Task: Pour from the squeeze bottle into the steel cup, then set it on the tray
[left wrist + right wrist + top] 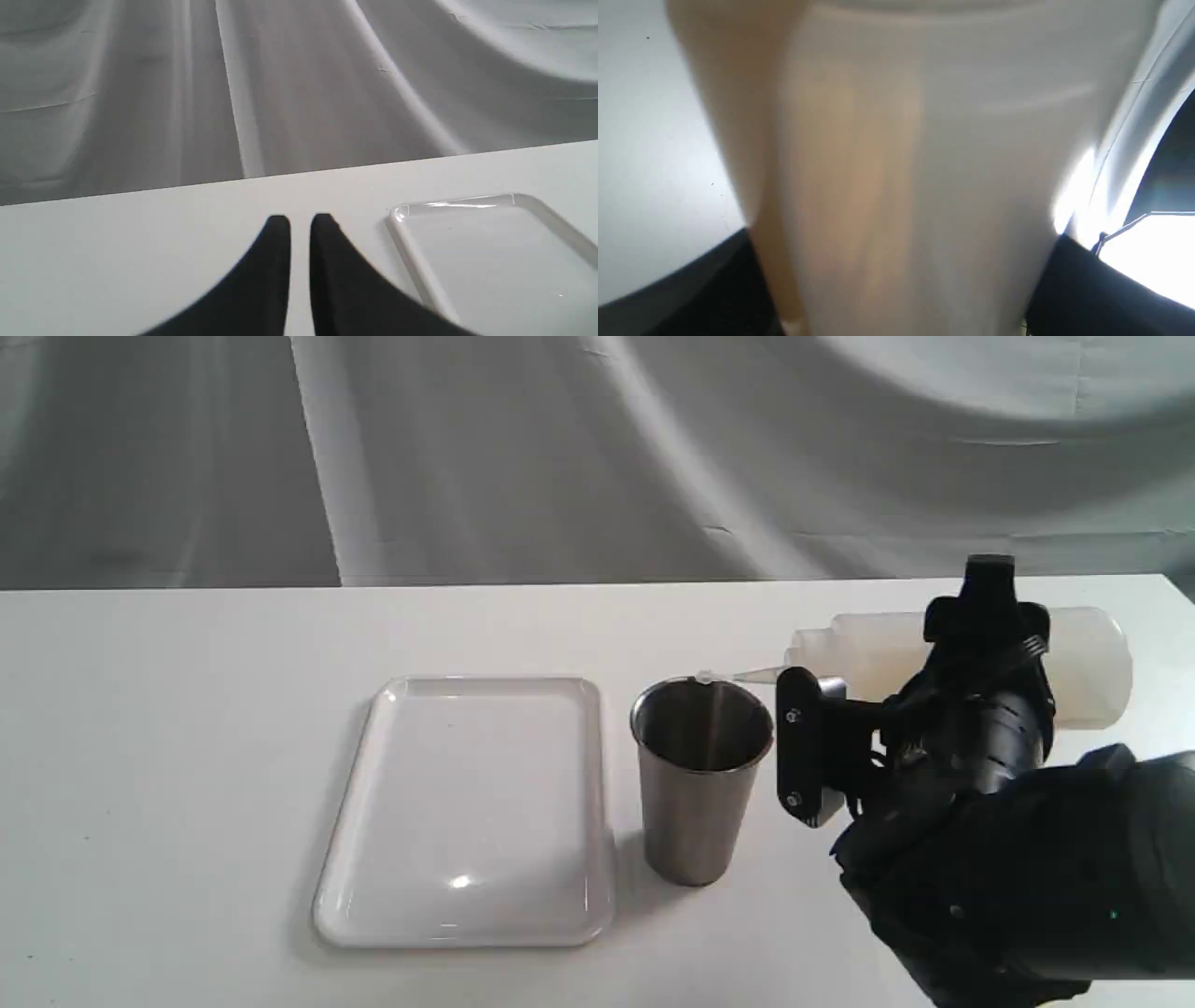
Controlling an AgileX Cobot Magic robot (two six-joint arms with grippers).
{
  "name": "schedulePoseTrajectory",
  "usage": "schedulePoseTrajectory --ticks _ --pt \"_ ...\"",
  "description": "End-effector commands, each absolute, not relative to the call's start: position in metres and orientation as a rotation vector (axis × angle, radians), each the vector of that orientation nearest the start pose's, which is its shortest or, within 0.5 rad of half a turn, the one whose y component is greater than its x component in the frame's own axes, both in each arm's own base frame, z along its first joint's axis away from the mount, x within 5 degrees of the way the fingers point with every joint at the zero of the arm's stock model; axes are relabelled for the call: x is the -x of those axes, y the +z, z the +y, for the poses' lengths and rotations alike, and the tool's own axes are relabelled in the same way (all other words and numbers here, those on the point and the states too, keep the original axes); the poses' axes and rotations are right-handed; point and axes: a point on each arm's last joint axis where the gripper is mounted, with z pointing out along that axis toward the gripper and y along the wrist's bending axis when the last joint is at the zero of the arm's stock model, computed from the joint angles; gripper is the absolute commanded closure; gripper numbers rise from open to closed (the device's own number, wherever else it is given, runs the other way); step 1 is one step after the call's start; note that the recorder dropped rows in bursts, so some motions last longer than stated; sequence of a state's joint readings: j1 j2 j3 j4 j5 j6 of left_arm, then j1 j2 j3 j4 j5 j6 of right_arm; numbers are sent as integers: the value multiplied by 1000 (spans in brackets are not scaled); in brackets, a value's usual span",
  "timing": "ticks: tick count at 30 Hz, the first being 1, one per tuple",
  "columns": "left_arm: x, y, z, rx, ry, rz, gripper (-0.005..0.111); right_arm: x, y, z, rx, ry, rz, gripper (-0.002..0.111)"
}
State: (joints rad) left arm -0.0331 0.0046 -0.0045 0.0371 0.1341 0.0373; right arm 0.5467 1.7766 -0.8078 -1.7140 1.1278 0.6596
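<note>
Steel cup point(695, 803) under nozzle point(752, 676), right gripper point(985, 644) grasping, half hiding squeeze bottle point(868, 653), left gripper point(300, 224) closed

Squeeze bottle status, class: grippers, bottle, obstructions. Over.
Right gripper shut on squeeze bottle, horizontal, nozzle at steel cup rim. Left gripper near-closed, empty. Nothing on tray.

The outside camera stands at the near side of the table point(187, 756), a little above it, facing across to the grey curtain point(467, 457). The left wrist camera sits low over the table and faces the same curtain; both views show the tray point(490, 261). The right wrist camera is very near the bottle point(901, 163), which fills most of its view.
</note>
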Motion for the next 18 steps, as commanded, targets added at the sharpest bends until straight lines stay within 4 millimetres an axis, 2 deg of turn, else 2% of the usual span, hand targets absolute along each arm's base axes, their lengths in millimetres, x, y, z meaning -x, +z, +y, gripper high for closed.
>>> schedulePoseTrajectory --ticks 1,9,18 --pt "-56 201 -2 -87 31 1614 98 -302 198 88 1165 -1633 1788 69" --pt "-56 201 -2 -88 33 1614 98 -302 198 88 1251 -1678 1763 69" --pt "-56 201 -2 -86 30 1614 98 -316 216 96 1277 -1717 1711 69"
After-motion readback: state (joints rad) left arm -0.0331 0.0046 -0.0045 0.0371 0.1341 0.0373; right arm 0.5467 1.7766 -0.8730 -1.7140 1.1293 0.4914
